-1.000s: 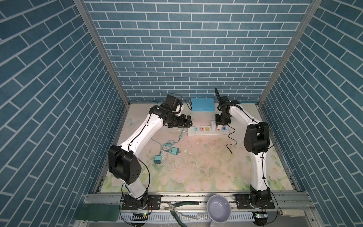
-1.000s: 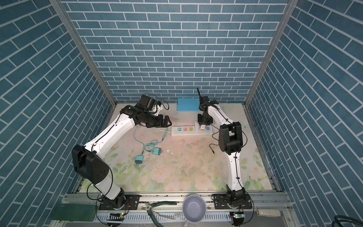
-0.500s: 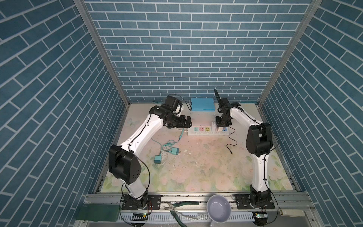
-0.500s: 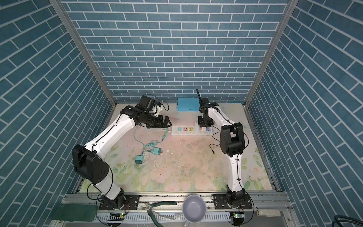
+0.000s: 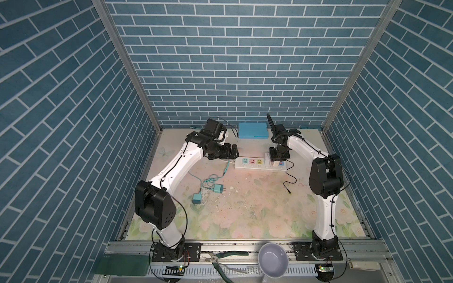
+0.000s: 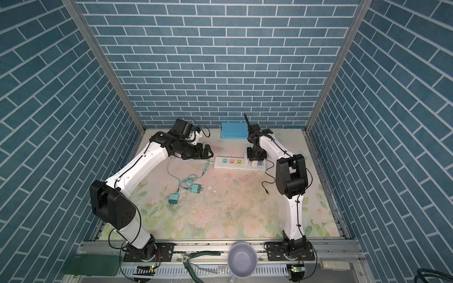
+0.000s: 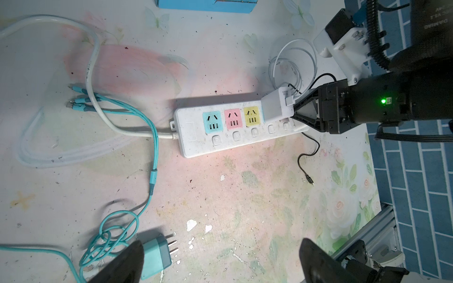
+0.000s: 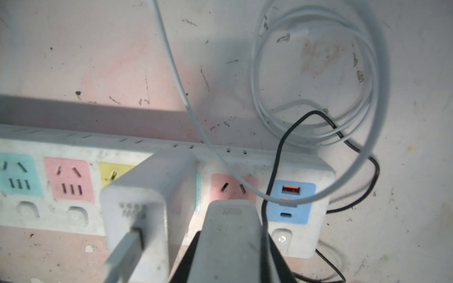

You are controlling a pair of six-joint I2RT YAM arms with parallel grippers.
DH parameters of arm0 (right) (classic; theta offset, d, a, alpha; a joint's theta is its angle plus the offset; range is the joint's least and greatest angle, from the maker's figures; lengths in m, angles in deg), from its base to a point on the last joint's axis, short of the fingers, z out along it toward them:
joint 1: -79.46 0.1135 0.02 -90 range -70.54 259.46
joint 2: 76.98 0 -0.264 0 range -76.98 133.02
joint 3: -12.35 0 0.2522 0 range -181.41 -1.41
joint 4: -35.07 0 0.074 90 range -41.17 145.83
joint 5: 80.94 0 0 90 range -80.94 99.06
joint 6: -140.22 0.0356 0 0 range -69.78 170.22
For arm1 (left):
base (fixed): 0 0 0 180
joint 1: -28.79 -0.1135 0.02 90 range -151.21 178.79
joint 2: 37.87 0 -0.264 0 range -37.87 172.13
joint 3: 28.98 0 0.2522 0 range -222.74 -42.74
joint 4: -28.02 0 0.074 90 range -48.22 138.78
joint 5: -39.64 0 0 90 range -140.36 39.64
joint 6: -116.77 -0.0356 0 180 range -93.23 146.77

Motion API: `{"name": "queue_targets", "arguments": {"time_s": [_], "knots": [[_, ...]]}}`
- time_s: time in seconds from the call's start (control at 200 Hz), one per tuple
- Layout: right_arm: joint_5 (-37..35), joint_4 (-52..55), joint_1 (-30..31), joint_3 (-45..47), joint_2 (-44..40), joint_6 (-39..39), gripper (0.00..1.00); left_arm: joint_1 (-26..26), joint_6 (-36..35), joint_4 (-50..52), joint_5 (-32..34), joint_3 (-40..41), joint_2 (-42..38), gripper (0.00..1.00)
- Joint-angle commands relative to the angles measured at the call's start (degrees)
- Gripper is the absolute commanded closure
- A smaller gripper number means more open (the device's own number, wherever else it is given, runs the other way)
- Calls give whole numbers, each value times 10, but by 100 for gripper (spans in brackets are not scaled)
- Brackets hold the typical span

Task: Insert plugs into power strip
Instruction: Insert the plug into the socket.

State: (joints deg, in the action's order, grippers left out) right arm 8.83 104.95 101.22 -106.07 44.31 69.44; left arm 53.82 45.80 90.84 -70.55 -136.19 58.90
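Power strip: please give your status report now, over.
Left hand open, beside power strip. Right hand shut on white plug, above pink socket, unseated. Second white plug already in. White cable crosses that socket.

A white power strip (image 7: 193, 137) lies mid-frame on a floral mat (image 7: 245, 196), its blue, pink and yellow sockets bare. A white plug (image 7: 275, 107) sits in it beside the yellow socket, and the right gripper (image 7: 295, 111), pinched closed, reaches in from the right. At the lower edge, a teal plug (image 7: 154, 257) lies loose beside one wide-spread finger of the left gripper (image 7: 220, 245).
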Motion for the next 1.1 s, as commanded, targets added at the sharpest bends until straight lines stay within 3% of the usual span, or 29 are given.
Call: {"name": "queue_targets", "arguments": {"time_s": [0.0, 0.575, 1.095], "knots": [[-12, 16, 5, 10, -32, 24, 100, -5, -7, -5, -4, 13, 4, 0], [-20, -34, 3, 25, 7, 68, 100, -5, -11, -4, -4, 18, -4, 0], [-15, -14, 1, 38, 57, 35, 100, -11, -13, -5, -6, 24, -4, 0]]}}
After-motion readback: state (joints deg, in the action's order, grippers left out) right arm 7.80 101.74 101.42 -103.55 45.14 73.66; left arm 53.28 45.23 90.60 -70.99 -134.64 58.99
